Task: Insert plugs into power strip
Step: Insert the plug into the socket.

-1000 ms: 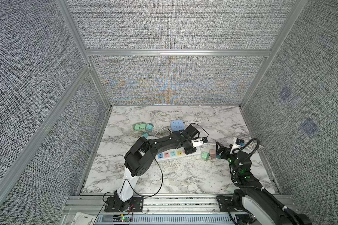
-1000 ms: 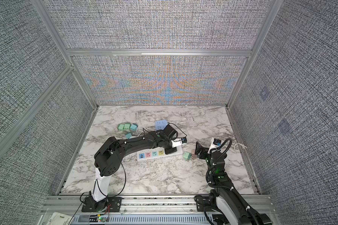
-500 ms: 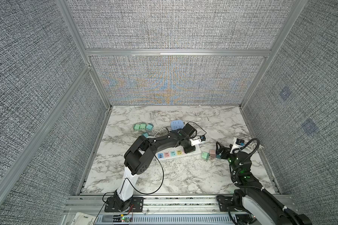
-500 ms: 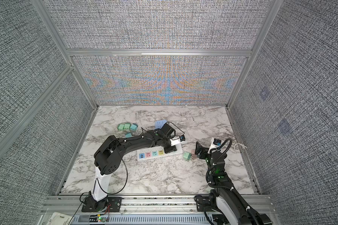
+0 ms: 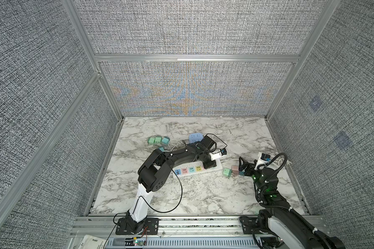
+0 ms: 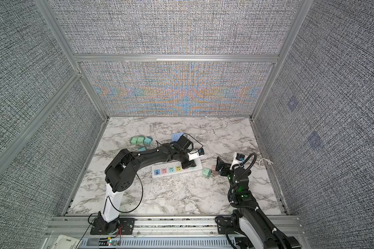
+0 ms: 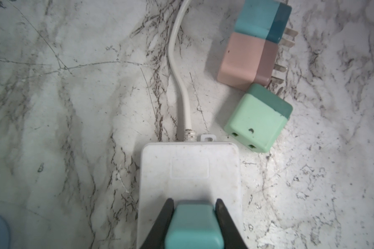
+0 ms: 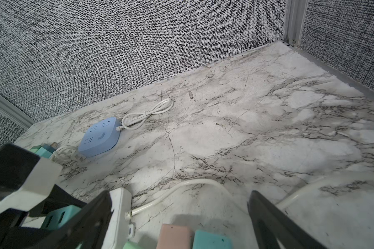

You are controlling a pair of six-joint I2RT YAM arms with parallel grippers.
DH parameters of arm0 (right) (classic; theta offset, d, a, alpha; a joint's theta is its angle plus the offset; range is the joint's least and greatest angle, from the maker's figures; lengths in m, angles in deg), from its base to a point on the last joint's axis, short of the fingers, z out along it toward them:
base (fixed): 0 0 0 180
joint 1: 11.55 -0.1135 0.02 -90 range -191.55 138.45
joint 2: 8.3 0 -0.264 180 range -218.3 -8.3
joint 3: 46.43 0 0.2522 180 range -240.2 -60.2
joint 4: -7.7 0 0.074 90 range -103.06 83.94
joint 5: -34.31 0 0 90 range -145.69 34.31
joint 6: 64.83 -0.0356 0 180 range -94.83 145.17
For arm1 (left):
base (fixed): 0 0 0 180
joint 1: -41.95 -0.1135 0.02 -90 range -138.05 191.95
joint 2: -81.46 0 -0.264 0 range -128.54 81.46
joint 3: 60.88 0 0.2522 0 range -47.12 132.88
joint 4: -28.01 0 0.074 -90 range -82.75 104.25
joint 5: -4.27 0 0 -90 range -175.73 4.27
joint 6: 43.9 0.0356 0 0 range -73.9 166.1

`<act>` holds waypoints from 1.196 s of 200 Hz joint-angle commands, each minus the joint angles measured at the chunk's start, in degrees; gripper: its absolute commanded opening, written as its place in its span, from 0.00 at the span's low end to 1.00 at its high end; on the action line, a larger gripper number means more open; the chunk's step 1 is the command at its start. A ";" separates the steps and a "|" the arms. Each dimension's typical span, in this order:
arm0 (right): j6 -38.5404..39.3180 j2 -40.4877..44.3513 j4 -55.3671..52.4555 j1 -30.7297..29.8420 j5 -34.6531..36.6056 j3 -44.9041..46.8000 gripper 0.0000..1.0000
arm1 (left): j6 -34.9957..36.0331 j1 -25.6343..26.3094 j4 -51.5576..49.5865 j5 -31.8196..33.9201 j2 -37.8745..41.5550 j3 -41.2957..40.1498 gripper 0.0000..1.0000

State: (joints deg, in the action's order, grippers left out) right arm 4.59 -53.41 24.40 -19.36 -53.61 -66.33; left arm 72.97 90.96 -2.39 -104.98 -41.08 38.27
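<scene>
The white power strip (image 5: 194, 170) (image 7: 189, 172) lies mid-table with coloured sockets along its top. My left gripper (image 5: 209, 166) (image 7: 194, 201) is over the strip's cord end, shut on a teal plug (image 7: 193, 226). That plug's prongs are hidden. Just right of the strip lie a mint green plug (image 5: 226, 172) (image 7: 255, 120), a pink plug (image 5: 235, 169) (image 7: 240, 60) and a teal plug (image 7: 255, 19). My right gripper (image 5: 243, 167) (image 8: 179, 197) stands open, low over the pink plug (image 8: 175, 236) and the teal plug (image 8: 212, 240).
A blue rounded power strip (image 5: 195, 138) (image 8: 99, 137) with a coiled white cable sits behind the left arm. Two green plugs (image 5: 157, 140) and a teal plug lie in a row at the back left, with another teal one (image 5: 160, 149) nearby. The white strip's cord (image 8: 181, 189) runs toward the right wall.
The left wrist has shifted slightly over the strip's cord end, still holding the teal plug. The right arm has not moved.
</scene>
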 commanded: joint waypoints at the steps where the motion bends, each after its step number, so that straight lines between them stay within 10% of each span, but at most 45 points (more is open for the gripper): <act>1: -0.08 -0.05 1.50 -0.01 0.02 -0.27 0.99 | 0.46 -0.06 -4.25 5.54 -2.40 -1.86 0.00; 97: -0.08 0.07 1.45 -0.01 0.00 -0.21 1.00 | -1.02 -0.32 -2.47 5.77 -0.15 -4.70 0.00; 110: -0.15 0.02 1.45 -0.01 -0.02 -0.19 0.99 | -1.42 -0.32 -2.30 5.71 0.65 -4.63 0.62; 113: -0.09 0.01 1.50 -0.01 0.02 -0.20 0.99 | -1.51 -0.30 -2.26 5.62 0.86 -4.61 0.89; 117: -0.13 0.01 1.48 -0.01 0.02 -0.20 1.00 | -1.57 -0.30 -2.25 5.62 1.07 -4.46 0.98; 181: -0.09 0.01 1.45 -0.01 0.11 -0.20 0.99 | -5.44 -0.30 -0.71 8.77 11.19 -1.99 0.99; 239: 0.10 -0.33 1.45 -0.10 -0.06 -0.46 0.99 | -19.35 -0.26 25.35 23.94 34.91 -25.00 0.99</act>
State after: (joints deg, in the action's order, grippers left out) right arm 4.59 -53.49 24.37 -19.36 -53.58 -66.33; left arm 61.81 90.72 9.12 -90.81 -12.47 21.28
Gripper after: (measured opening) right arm 0.995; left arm 0.988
